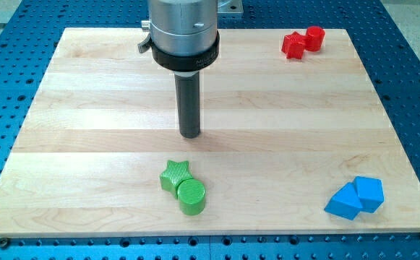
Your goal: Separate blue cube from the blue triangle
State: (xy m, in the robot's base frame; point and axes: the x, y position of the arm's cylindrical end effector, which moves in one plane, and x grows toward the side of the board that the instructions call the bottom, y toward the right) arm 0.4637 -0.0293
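Note:
The blue cube (369,193) and the blue triangle (344,201) sit touching each other at the view's bottom right, near the board's edge; the cube is on the right, the triangle on the left. My tip (189,134) rests on the board near the centre, far to the left of and above both blue blocks. It touches no block.
A green star (176,175) and a green cylinder (191,196) touch each other just below my tip. A red star-like block (293,45) and a red cylinder (314,37) touch at the view's top right. The wooden board (87,108) lies on a blue perforated table.

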